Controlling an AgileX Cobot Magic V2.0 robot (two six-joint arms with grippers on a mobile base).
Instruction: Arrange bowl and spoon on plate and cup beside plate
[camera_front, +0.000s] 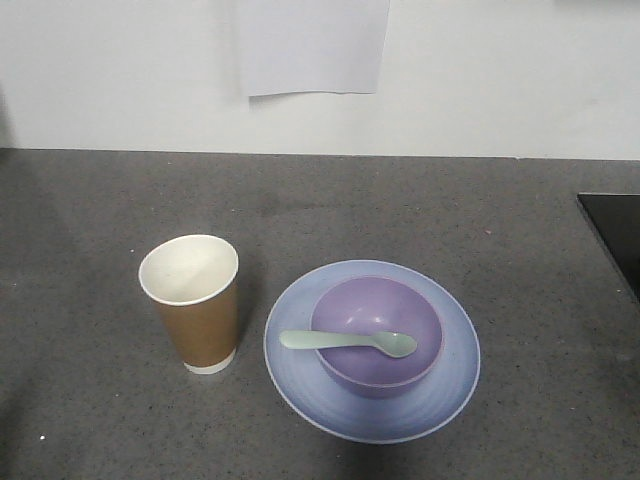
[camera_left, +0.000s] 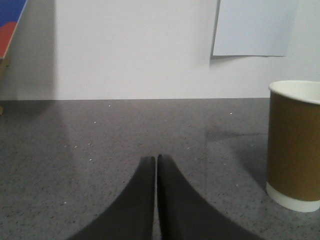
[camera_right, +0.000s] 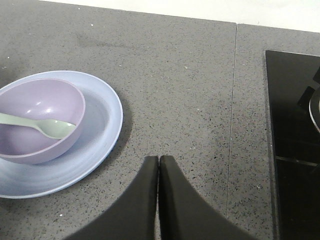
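Spreading wide across the scene: grey speckled countertop. Lying near the middle: pale blue plate. Standing upright just left of the plate, apart from it: brown paper cup. Sitting in the plate: purple bowl. Resting across the bowl, handle pointing left: mint spoon. Hovering clenched, grasping nothing: left gripper, right gripper.

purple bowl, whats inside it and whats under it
Inside the purple bowl lies the mint-green spoon, its handle sticking out over the rim. Under the bowl is the pale blue plate; the bowl hides the plate's centre.
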